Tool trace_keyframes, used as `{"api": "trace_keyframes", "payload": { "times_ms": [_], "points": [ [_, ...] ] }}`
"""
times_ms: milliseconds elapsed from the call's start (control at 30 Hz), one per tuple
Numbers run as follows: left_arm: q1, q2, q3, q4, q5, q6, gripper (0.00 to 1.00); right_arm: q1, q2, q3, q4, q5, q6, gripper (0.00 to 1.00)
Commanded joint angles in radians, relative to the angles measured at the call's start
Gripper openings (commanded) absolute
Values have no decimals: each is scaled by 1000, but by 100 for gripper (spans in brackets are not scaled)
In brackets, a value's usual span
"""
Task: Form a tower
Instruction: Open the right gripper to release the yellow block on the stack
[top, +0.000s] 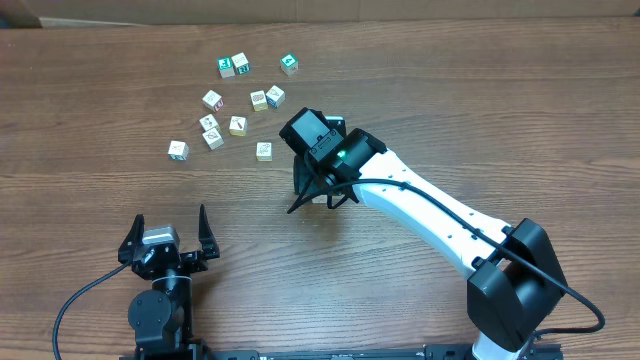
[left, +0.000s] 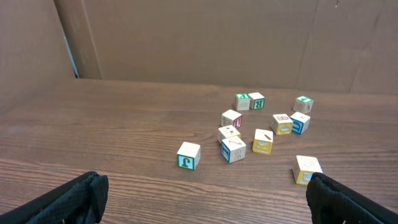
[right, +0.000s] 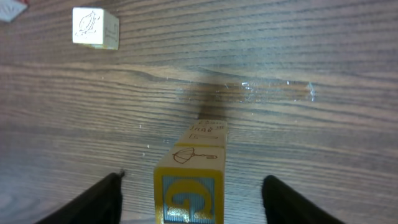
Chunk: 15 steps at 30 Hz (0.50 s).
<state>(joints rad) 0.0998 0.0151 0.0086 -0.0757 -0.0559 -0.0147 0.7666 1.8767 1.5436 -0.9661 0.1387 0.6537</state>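
- Your right end effector (right: 191, 183) stands wide. Its fingers (right: 102, 202) sit clear of the tower (right: 189, 174) on both sides and hold nothing.
- The tower stands on the counter (right: 292, 56) directly between those fingers, with its yellow top cube level with the tips. From overhead the end effector hides it.
- The main risk is a sideways drift as you lift away. A fingertip that clips the top cube could slide it off or tip the narrow stack. Rise straight up before you travel.
- The pale face under the top cube shows a little off to one side. That may only be the viewing angle, but if the cubes are offset, a light nudge would be enough to topple them.
- One loose cube (right: 94, 27) lies ahead of the end effector and to its left, well apart from the tower. Reaching for it low could drag the arm through the stack.
- Your left end effector (top: 168, 226) is also spread wide and empty, far from the tower.
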Motion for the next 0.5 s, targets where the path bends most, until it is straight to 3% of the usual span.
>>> {"api": "trace_keyframes", "payload": {
  "times_ms": [0,100,267,467],
  "points": [
    [-2,-10,-3,2,1,23,100,5,-2,29,3,11,1,76],
    [-2,-10,-3,2,1,22,100,5,-2,29,3,11,1,85],
    [-2,-10,-3,2,1,22,100,-6,-2,50,-2,6,1,85],
    [-2,-10,-3,2,1,23,99,-61,-2,209,-154,-44,-5,86]
  ]
}}
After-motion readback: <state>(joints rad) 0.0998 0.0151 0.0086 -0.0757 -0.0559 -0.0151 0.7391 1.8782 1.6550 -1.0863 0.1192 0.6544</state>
